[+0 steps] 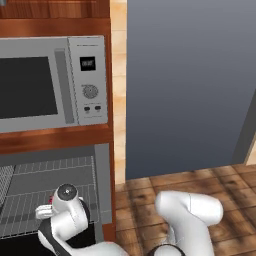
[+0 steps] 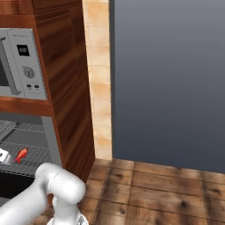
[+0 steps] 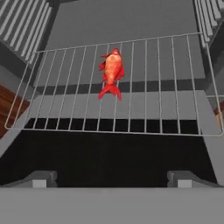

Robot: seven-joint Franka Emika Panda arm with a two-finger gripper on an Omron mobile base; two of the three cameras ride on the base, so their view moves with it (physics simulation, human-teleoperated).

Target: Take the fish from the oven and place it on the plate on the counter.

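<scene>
Wood-plank flooring and a dark blue-grey wall flank the cabinet holding the oven. Nearest, the gripper hovers with fingers spread wide, holding nothing. Ahead of it, the fish lies on the wire rack, apart from the fingertips; the microwave sits above.

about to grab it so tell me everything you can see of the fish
The fish is small, slender and glossy red-orange, paler orange along the body, with short side fins and a forked tail. It lies flat on the wire rack inside the open oven, tail toward the rack's front edge and head toward the back. Only the rack wires touch it. The gripper hangs in front of it, fingers spread wide, not yet touching it.
</scene>
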